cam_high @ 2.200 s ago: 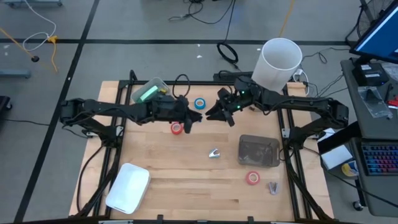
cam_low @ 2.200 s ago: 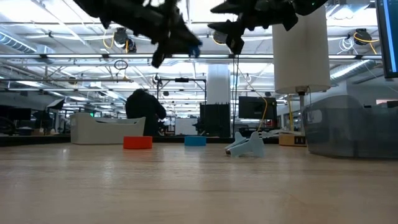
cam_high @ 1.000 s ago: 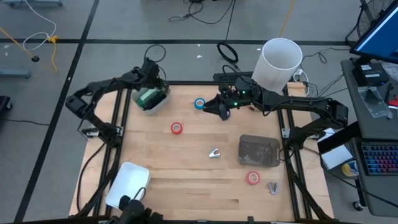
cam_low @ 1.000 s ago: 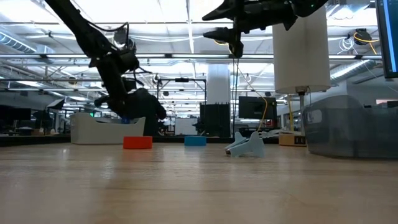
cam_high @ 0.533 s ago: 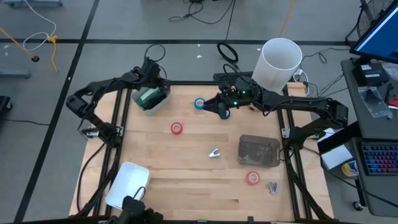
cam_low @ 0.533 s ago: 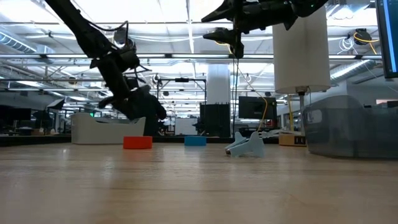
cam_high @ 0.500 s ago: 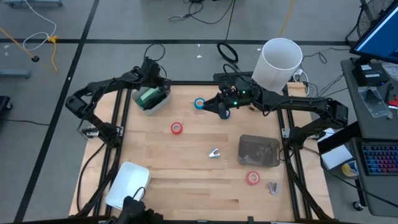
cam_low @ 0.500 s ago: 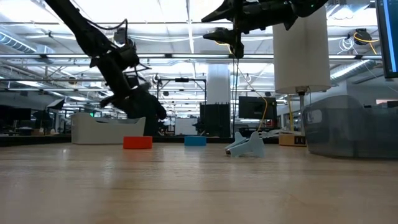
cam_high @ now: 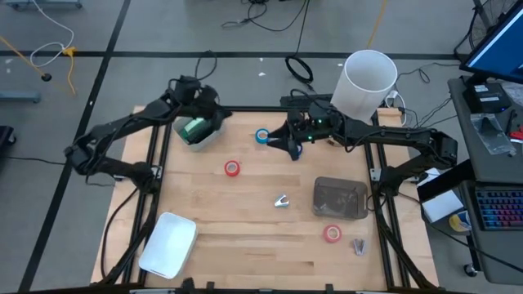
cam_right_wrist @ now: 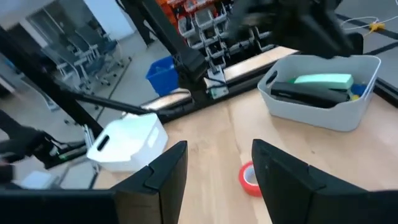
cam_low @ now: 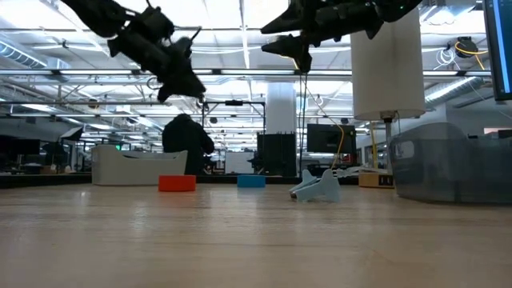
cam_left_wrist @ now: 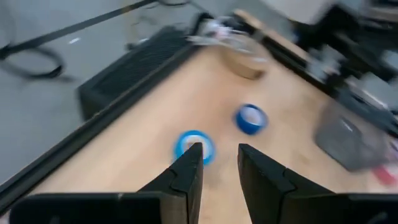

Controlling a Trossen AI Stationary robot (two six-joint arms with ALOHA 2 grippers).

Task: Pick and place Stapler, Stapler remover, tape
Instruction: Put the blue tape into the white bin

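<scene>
**Checking collision and pick risks around the blue tape roll**

Right jaws hang parted and empty, well above the counter (cam_high: 245, 237). A blue tape roll (cam_high: 262, 136) lies just beside them, on the side toward the left arm. Left jaws are likewise spread and empty, raised over the grey bin (cam_high: 214, 133), in which the green stapler (cam_high: 194, 126) lies.

Risks, as judged:
- An off-centre descent could catch the roll's rim and skid it across the wood.
- Both arms are near each other at the far edge; a reach by the left arm toward the same roll invites contact.

Surroundings: a red tape roll (cam_high: 233, 168) lies near the right jaws. The stapler remover (cam_high: 282, 201), a clear lidded box (cam_high: 340, 198) and a second red roll (cam_high: 332, 233) lie well apart. A white bucket (cam_high: 369, 82) stands behind the right arm. Nothing blocks the drop to the blue roll.
</scene>
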